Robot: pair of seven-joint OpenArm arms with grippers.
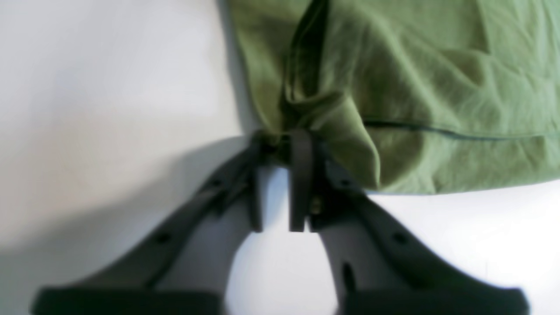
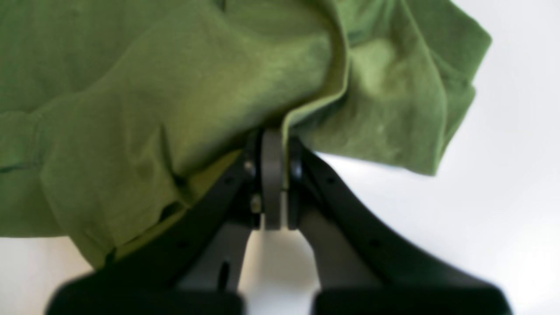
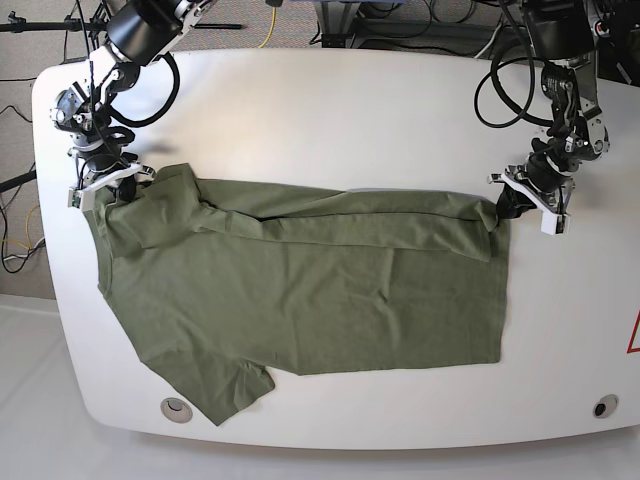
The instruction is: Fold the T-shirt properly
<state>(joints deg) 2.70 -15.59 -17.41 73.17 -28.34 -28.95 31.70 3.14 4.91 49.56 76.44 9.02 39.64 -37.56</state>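
Observation:
The olive-green T-shirt [image 3: 320, 300] lies spread across the white table, its far edge turned over in a narrow band. In the base view my left gripper [image 3: 505, 207] stands at the shirt's far right corner. The left wrist view shows my left gripper [image 1: 284, 140] shut on a bunched corner of the T-shirt [image 1: 415, 87]. My right gripper [image 3: 112, 190] sits at the shirt's far left, by the sleeve. In the right wrist view my right gripper [image 2: 274, 135] is shut on a folded edge of the T-shirt [image 2: 175, 87], which drapes over one finger.
The white table [image 3: 350, 110] has rounded corners. Round metal inserts sit near its front edge, one at the left [image 3: 176, 407] and one at the right [image 3: 600, 406]. Cables and stands crowd the floor behind the table. A red mark [image 3: 634, 335] shows at the right edge.

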